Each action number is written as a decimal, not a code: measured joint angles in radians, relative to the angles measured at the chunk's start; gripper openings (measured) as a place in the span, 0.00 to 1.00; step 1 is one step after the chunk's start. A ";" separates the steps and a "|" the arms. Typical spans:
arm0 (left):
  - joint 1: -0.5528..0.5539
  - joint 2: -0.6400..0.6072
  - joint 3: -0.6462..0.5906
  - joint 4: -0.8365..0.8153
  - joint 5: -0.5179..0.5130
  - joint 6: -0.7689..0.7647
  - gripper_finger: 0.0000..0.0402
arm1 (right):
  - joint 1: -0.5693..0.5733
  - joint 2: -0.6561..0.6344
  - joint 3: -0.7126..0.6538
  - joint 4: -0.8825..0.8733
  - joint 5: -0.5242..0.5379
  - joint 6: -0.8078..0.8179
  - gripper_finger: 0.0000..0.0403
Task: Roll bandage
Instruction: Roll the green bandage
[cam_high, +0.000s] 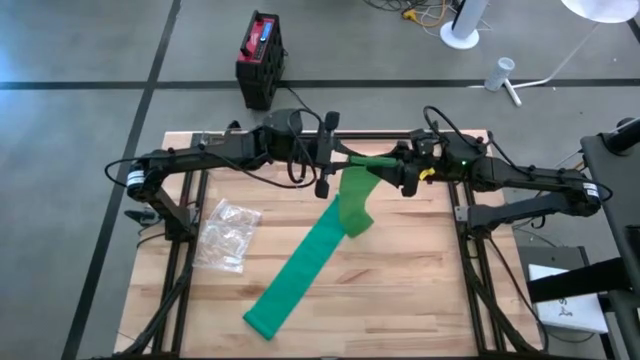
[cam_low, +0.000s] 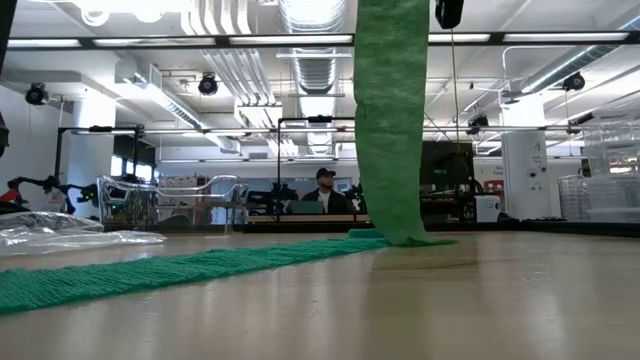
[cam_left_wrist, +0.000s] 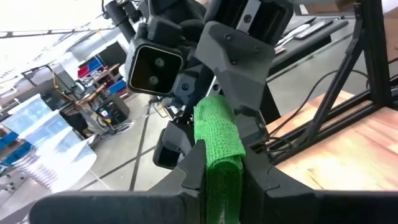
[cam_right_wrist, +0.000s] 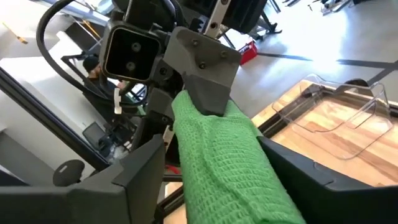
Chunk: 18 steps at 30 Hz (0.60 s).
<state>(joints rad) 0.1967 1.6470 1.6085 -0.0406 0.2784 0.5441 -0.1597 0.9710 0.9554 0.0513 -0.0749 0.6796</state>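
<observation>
Rolling is underway: the green bandage (cam_high: 312, 255) is lifted at its far end above the table (cam_high: 420, 300) — the rest trails across the wood. The left gripper (cam_left_wrist: 217, 180) is clenched on that end, while the right gripper (cam_right_wrist: 217, 168) straddles it, grip unclear. Next, I judge, another wrap — keeping tension.

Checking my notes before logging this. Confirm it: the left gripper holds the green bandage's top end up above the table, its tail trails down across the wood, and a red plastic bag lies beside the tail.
One detail is wrong: the plastic bag is clear, not red, as the high view shows. The rest holds: the left gripper holds the green bandage up by its top end, and its tail trails across the table.
</observation>
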 joint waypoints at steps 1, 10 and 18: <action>0.000 0.000 0.000 0.000 -0.001 0.004 0.10 | 0.000 0.000 0.000 0.000 0.001 -0.004 0.57; -0.008 -0.003 0.000 -0.006 -0.001 0.037 0.10 | 0.000 -0.004 0.000 0.003 0.023 -0.043 0.49; -0.008 -0.008 0.000 -0.002 -0.003 -0.070 0.15 | 0.000 -0.005 0.000 0.019 0.045 -0.193 0.38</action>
<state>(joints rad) 0.1885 1.6394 1.6081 -0.0430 0.2754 0.4740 -0.1593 0.9661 0.9554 0.0699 -0.0300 0.4866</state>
